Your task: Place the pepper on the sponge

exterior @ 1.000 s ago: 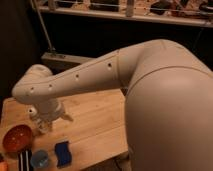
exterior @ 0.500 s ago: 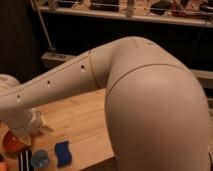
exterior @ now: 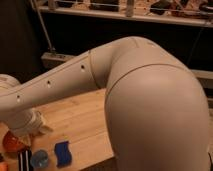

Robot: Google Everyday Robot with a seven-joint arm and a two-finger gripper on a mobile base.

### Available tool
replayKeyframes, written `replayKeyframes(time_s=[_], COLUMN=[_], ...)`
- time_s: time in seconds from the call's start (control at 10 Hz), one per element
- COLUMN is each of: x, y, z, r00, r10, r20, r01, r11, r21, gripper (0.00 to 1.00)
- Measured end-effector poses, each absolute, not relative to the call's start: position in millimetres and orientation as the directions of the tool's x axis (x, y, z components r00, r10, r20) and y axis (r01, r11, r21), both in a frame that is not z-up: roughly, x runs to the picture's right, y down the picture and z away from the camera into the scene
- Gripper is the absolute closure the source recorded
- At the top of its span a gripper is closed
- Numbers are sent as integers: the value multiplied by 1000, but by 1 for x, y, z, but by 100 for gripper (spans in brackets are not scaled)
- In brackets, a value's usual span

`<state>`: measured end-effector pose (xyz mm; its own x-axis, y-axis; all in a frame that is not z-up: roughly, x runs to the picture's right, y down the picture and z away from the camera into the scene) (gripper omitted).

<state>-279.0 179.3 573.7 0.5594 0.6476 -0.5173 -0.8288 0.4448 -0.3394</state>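
Note:
The blue sponge [exterior: 63,153] lies on the wooden table [exterior: 80,117] near its front edge at the lower left. An orange rounded thing [exterior: 12,142], which looks like a bowl, sits at the far left edge, partly hidden by my arm. My gripper [exterior: 23,159] hangs down from the white wrist [exterior: 24,122] at the lower left. It is just right of the orange thing and left of the sponge. Nothing shows whether it holds anything.
A small round blue object [exterior: 39,160] rests between the gripper and the sponge. My bulky white arm [exterior: 150,105] fills the right half of the view and hides that side of the table. A metal shelf rack [exterior: 125,12] runs along the dark background.
The arm has swung left and toward the camera, filling more of the view. The wrist has dropped toward the front left corner, beside the orange thing.

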Motion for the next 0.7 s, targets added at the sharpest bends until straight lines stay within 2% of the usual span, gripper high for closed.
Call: replayKeyframes(time_s=[0.1, 0.7], x=[-280, -362], y=[182, 264], z=[574, 539], r00=[556, 583], r10=[648, 585], r20=[-521, -564], r01=[-831, -812], r11=[441, 419], r21=[-338, -406], gripper=[35, 35])
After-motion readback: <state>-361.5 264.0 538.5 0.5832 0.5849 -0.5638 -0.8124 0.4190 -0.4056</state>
